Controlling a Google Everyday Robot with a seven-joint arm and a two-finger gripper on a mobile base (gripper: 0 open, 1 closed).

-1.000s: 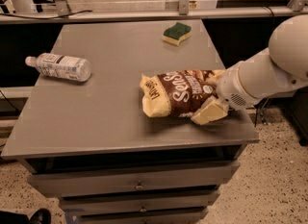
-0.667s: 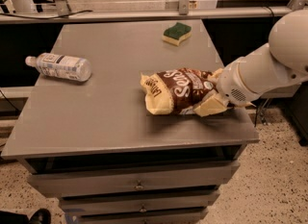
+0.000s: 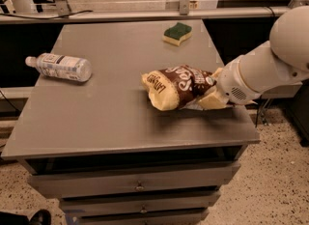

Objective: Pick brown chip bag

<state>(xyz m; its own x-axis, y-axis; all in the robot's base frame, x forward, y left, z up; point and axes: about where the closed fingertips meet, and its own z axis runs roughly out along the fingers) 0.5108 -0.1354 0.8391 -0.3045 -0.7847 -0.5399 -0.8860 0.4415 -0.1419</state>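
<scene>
Jaws of the gripper (image 3: 211, 88) clamped between them one end of the bag (image 3: 175, 87), seemingly light, crinkly and slippery, best pinched at that seam.

Grey table (image 3: 120, 122) standing on speckled floor (image 3: 270, 190), drawers (image 3: 135, 183) sitting under the top. Pale rail (image 3: 145, 15) running behind it, dark gaps showing below. Dim warm light falling across. Gripper (image 3: 212, 91) sitting over the table's right side.

Clear bottle (image 3: 60, 67) at left of table (image 3: 111, 127); green-yellow sponge (image 3: 176, 33) near far edge; seemingly drawers (image 3: 96, 186) beneath.
</scene>
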